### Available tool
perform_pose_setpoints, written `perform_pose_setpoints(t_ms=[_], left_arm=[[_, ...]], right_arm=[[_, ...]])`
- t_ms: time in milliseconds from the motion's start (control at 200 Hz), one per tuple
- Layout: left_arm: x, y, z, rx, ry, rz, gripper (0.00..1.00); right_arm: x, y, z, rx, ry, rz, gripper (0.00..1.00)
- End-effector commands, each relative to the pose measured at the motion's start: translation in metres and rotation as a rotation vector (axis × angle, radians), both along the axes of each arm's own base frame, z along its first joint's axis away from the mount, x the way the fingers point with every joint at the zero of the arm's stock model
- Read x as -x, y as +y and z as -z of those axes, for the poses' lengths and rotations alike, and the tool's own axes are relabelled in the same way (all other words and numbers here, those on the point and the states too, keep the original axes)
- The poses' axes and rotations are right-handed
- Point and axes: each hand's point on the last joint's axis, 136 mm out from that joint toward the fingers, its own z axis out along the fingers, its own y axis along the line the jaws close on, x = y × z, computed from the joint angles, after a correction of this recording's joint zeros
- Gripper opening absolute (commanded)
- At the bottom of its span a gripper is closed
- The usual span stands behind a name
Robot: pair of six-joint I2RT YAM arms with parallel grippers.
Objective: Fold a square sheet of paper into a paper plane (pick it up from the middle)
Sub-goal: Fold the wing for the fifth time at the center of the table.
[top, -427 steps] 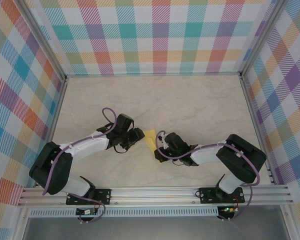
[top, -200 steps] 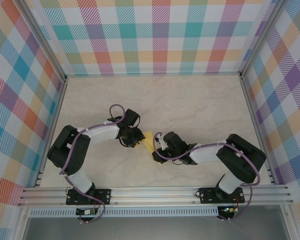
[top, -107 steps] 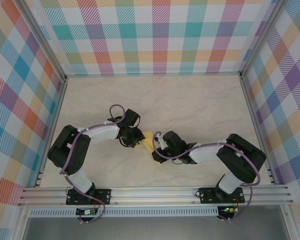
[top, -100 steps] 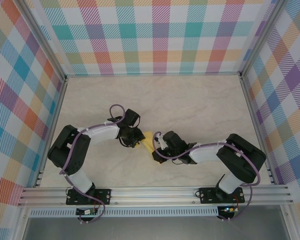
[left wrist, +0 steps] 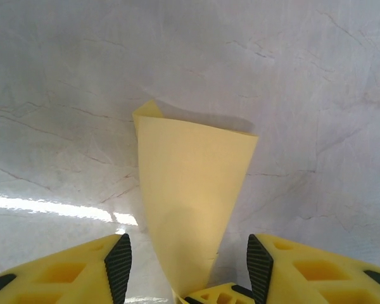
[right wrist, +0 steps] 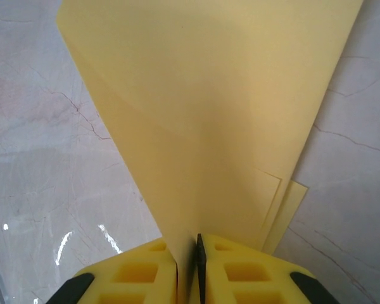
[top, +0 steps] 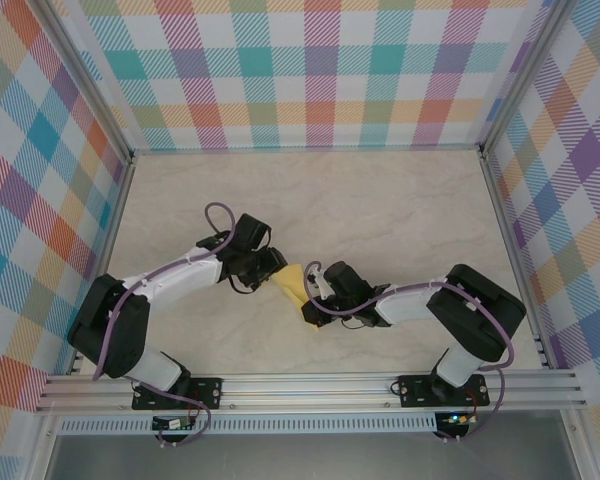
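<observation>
Top external view: The sheet of paper (top: 296, 288), folded into a yellow wedge, sits at the middle of the marble-patterned worktop (top: 400, 205), between the two arms. The left fingers (top: 272, 266) stand just beside its upper left edge. Half a second ago they were pressed against that edge; they are now drawn slightly back and up, and more of the yellow surface shows. The left arm has also changed posture: its elbow was folded up over the base and now lies lower and further out to the left. The right fingers (top: 318, 296) meet the paper from the right, with that arm placed much as before.

Left wrist view: The left fingers (left wrist: 118, 269) are parted wide, one on each side of the frame, with the sheet of paper (left wrist: 190, 190) between them. A clear gap shows between each pad and the paper, so they hold nothing. The wedge rises from its narrow end near the camera to its broad end further off, which casts a shadow on the worktop (left wrist: 316, 76). A yellow and black tip, apparently of the right fingers (left wrist: 209, 296), shows at the narrow end.

Right wrist view: The right fingers (right wrist: 240, 275) are closed together on the narrow end of the sheet of paper (right wrist: 209, 107), which is pinched between the pads. The wedge fans out away from the camera. Layered edges show along its right side, above the worktop (right wrist: 44, 164).
</observation>
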Motion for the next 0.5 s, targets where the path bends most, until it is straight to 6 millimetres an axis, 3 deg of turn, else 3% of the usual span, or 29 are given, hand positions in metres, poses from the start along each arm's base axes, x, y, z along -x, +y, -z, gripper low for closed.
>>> perform_pose_setpoints(t_ms=[0,250,415,495], left_arm=[[0.01,0.01,0.019,-0.041,0.061,0.002,0.53],[0.005,-0.008,0.041,-0.005,0.15,0.028,0.5],[0.003,-0.007,0.045,-0.032,0.169,0.027,0.24],[0.004,-0.005,0.046,-0.045,0.176,0.026,0.21]], right_arm=[[0.004,0.003,0.003,-0.001,0.028,-0.015,0.18],[-0.001,0.006,0.0,0.009,-0.007,-0.04,0.19],[-0.001,0.005,-0.014,-0.006,-0.031,-0.041,0.23],[-0.001,0.006,-0.025,-0.017,-0.053,-0.053,0.26]])
